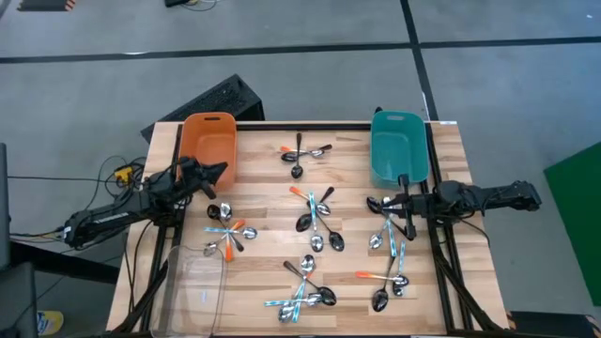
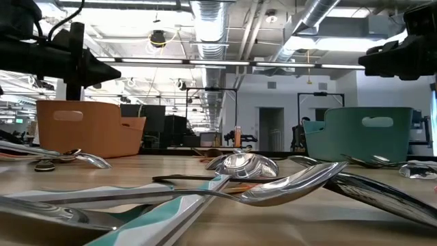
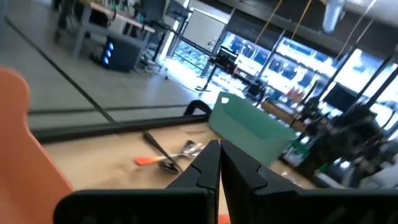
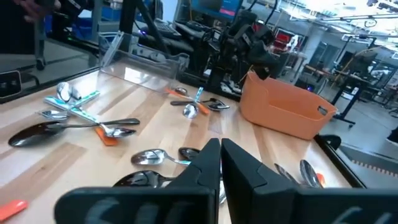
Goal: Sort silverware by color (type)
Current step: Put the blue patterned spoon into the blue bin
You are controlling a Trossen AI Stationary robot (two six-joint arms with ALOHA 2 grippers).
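Light: bright, even, from ceiling lamps (image 2: 158,37).
Glare: on spoon bowls (image 2: 240,164).
Shadows: soft, faint.
Blur: nearest handles (image 2: 171,205) in low view; background beyond the left gripper (image 3: 219,163).
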